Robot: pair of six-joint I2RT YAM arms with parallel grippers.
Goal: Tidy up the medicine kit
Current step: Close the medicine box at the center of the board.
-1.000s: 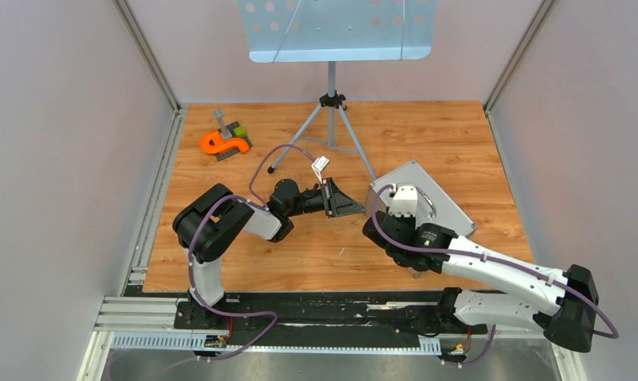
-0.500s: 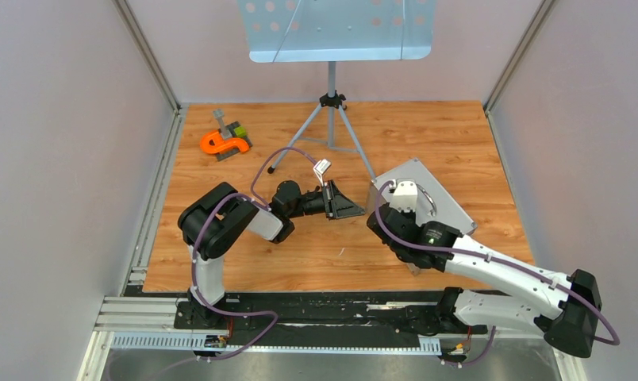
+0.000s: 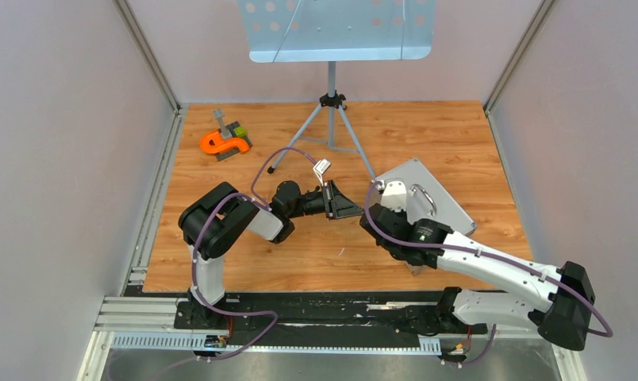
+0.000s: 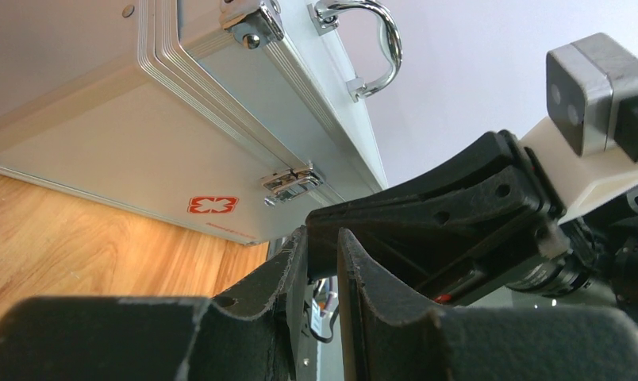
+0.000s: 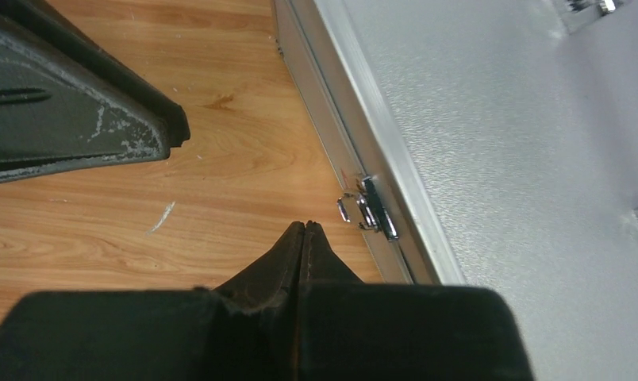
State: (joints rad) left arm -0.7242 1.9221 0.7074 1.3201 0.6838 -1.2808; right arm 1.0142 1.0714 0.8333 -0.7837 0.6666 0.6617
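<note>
Top view: medicine kit (image 3: 451, 210) lies lid up, right of centre on the wooden table (image 3: 474, 135).
Left wrist: left gripper (image 4: 322, 242) fingers slightly apart, seemingly empty; the kit's front latch (image 4: 290, 181) lies just beyond.
Right wrist: right gripper (image 5: 304, 232) pressed together, tip just beside the latch, not touching.
</note>
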